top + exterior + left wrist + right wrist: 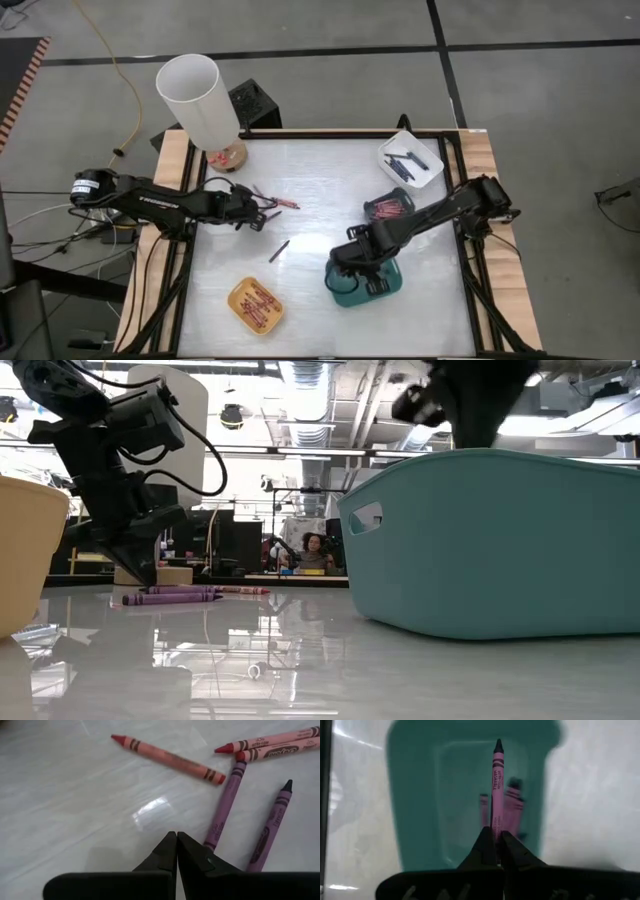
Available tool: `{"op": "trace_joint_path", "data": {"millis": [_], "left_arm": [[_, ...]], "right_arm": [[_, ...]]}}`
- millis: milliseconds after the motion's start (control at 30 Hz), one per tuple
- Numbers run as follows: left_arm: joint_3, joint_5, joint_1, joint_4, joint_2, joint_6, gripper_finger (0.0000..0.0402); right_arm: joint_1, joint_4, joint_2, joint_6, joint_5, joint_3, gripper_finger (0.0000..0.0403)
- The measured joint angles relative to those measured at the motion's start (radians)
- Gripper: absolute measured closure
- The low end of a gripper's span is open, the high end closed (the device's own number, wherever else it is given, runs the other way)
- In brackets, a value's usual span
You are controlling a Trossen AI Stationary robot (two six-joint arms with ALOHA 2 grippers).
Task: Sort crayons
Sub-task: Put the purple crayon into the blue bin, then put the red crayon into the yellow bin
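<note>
My right gripper (495, 834) is shut on a purple crayon (496, 785) above the teal tray (365, 285), where several purple crayons (512, 805) lie. My left gripper (177, 839) is shut, low over the table beside loose crayons: a red one (167, 757), two purple ones (227, 802) and two pink-red ones (272, 742). In the high view the left gripper (262, 212) stands by this cluster (275, 200). A dark crayon (279, 250) lies alone at mid-table. My right gripper pinches the purple crayon's blunt end (495, 822) between its two fingertips. The crayon runs straight on from the fingers, tip away, lifted clear above the teal tray. My left gripper's shut fingers stand right beside a purple crayon's end (212, 842); I cannot tell whether they touch it.
A yellow tray (240, 290) with crayons is at the front left, a tray of red crayons (388, 207) right of centre, and a white tray (425, 175) with dark crayons at the back right. A white cylinder (195, 100) stands at the back left. A person (315, 550) sits far behind.
</note>
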Motion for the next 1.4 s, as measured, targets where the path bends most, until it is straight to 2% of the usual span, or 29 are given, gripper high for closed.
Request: {"op": "trace_joint_path", "data": {"millis": [200,433,567,833,967,1100,1233,1400], "left_arm": [[0.0,0.0,-0.002,0.0,0.0,0.009,0.0401],[0.0,-0.002,-0.002,0.0,0.0,0.009,0.0401],[0.0,-0.004,-0.002,0.008,0.0,0.009,0.0401],[0.0,-0.003,-0.002,0.007,0.0,0.018,0.0401],[0.0,-0.003,-0.002,0.007,0.0,0.022,0.0401],[0.0,0.029,-0.003,0.007,-0.01,0.029,0.0401],[0.0,0.061,-0.022,0.007,-0.056,0.052,0.0401],[0.001,0.042,-0.071,0.007,-0.165,0.046,0.0401]], "right_arm": [[0.019,0.085,0.0,0.061,-0.03,-0.127,0.0402],[0.025,0.123,0.0,0.106,-0.029,-0.202,0.0401],[0.017,0.142,0.001,0.131,-0.029,-0.214,0.0389],[0.0,0.136,-0.006,0.138,-0.038,-0.214,0.034],[-0.008,0.134,-0.006,0.131,-0.055,-0.214,0.0331],[-0.025,0.076,-0.006,0.098,-0.072,-0.167,0.033],[-0.059,0.008,-0.006,0.027,-0.068,-0.062,0.033],[-0.124,0.023,-0.008,-0.115,0.023,0.086,0.033]]}}
